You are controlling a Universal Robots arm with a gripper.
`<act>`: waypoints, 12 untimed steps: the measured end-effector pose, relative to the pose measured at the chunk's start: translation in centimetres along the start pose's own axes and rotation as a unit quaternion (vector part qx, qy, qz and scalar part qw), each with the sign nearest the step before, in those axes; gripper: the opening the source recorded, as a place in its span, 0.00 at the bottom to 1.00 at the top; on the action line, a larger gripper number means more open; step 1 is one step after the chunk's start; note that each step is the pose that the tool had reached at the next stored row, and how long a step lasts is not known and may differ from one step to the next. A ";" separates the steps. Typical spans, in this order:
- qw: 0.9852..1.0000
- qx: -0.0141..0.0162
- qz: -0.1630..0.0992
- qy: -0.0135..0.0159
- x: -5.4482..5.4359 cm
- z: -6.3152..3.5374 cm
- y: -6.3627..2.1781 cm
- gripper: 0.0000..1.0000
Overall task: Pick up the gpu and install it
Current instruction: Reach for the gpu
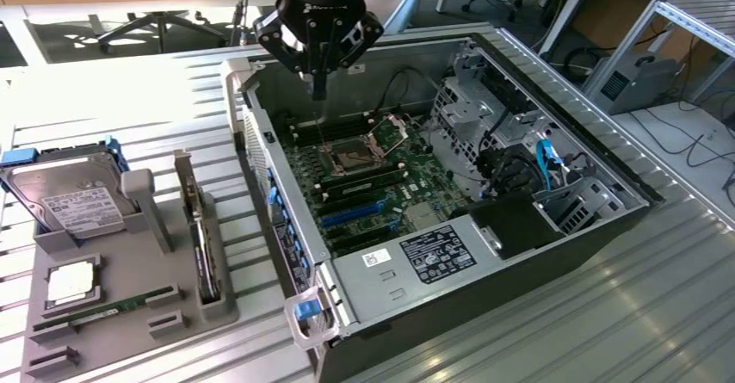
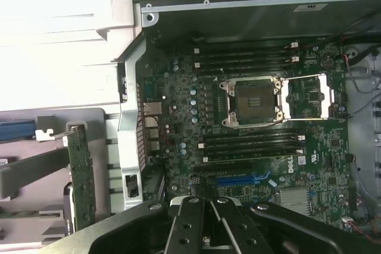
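Note:
The gpu [image 1: 203, 250] stands on its long edge in a slot of the grey holder tray [image 1: 126, 336], on the exterior view's left, its silver bracket at the far end. In the wrist view the gpu [image 2: 80, 176] shows as a thin board beside the case wall. My gripper [image 1: 319, 86] hangs over the far part of the open computer case [image 1: 597, 198], well apart from the gpu. Its fingers [image 2: 189, 224] are shut together with nothing between them, above the motherboard [image 2: 178, 111].
The tray also carries a hard drive [image 1: 69, 198], a CPU chip [image 1: 71, 281] and a RAM stick [image 1: 103, 310]. Inside the case are an open CPU socket [image 2: 253, 102], blue card slots [image 2: 238, 179], a drive cage [image 1: 488, 116] and cables.

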State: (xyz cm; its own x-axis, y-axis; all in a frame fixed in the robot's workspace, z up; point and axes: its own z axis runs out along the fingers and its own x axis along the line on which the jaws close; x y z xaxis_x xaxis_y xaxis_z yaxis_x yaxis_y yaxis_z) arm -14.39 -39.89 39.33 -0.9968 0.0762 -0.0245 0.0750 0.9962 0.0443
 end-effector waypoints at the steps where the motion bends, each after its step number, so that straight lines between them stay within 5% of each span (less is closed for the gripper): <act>1: 1.000 0.000 0.000 0.000 0.0 0.00 0.00 0.11; 12: 1.000 0.000 0.000 0.000 0.6 -0.02 -0.05 0.11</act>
State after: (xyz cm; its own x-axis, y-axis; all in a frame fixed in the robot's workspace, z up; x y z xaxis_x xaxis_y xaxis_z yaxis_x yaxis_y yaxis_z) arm -15.04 -39.89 39.33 -0.9968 0.0762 -0.0245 0.0751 0.9962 0.0443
